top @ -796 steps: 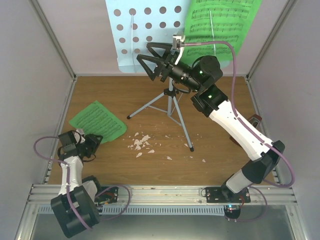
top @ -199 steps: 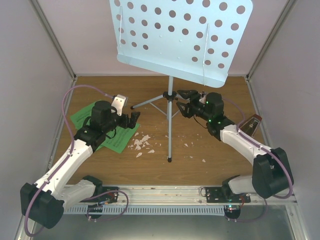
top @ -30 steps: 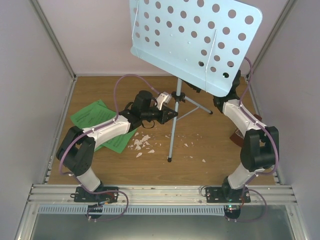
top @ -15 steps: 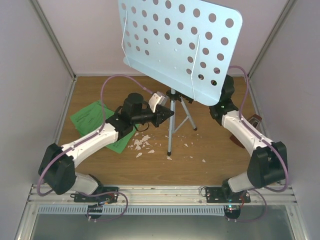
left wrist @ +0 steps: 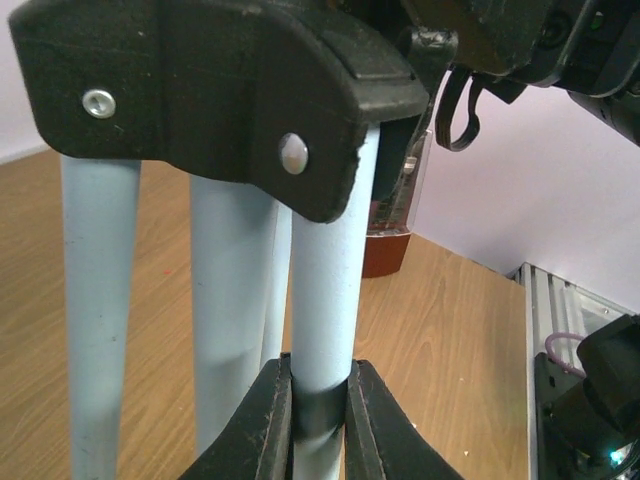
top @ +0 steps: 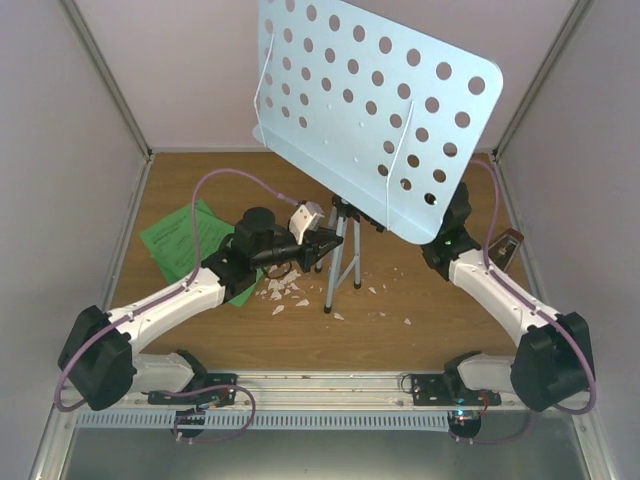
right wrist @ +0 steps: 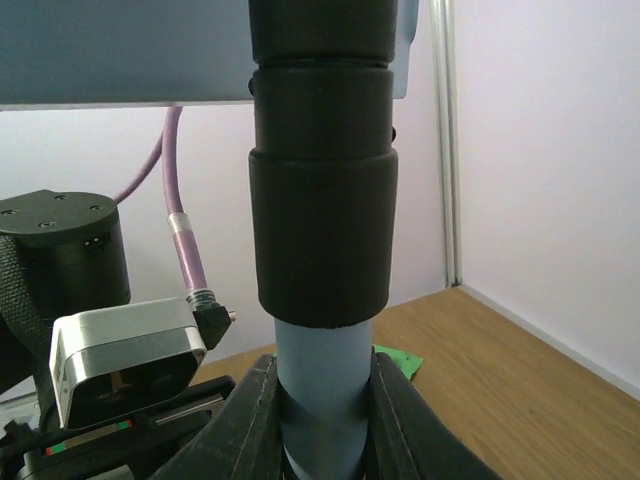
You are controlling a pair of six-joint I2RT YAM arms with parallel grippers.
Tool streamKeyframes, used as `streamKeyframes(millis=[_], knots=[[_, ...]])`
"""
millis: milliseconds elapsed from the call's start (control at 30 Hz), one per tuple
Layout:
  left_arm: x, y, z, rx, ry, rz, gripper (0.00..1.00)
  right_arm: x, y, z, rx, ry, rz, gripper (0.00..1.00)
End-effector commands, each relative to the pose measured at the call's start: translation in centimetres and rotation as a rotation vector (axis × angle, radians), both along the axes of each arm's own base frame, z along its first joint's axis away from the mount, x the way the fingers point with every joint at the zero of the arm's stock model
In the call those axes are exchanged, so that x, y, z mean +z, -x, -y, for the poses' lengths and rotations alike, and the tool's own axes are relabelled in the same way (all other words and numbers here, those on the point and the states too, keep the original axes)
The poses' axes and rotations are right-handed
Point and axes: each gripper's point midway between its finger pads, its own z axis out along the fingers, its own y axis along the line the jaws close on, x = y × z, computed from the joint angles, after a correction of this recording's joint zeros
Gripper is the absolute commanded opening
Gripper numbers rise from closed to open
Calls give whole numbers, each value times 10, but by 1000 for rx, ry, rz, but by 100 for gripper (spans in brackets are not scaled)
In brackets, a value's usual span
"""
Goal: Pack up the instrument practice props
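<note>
The music stand's pale blue perforated desk tilts over the middle of the table. Its silver tripod legs hang close together below a black hub. My left gripper is shut on one leg, as its wrist view shows. My right gripper is shut on the stand's pale blue post, just under a black collar; the desk hides it from above. Green sheet-music pages lie flat at the left. The reddish-brown metronome stands at the right edge.
White crumbs are scattered on the wooden floor by the leg tips. Side walls close in the table left and right, and a metal rail runs along the near edge. The left arm's wrist camera sits close to the right gripper.
The tripod legs have folded in from a spread to nearly together. The left gripper has moved toward the middle and shut on its leg. The desk has swung and tilted to the right.
</note>
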Motion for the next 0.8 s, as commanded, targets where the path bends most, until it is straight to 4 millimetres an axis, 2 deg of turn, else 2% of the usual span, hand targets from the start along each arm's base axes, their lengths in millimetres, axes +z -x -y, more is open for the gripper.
streamKeyframes(millis=[0, 233, 333, 567, 767], knots=[[27, 4, -7, 57, 73, 150, 0, 14, 29, -1, 51, -17, 111, 1], [3, 26, -7, 30, 41, 149, 0, 11, 43, 3, 62, -18, 115, 1], [-8, 30, -6, 18, 23, 132, 0, 12, 47, 6, 52, -24, 116, 12], [-23, 39, -2, -2, -11, 130, 0, 30, 57, 14, 27, -61, 165, 48], [-26, 40, 1, -10, -29, 130, 0, 43, 55, 13, 29, -69, 198, 60]])
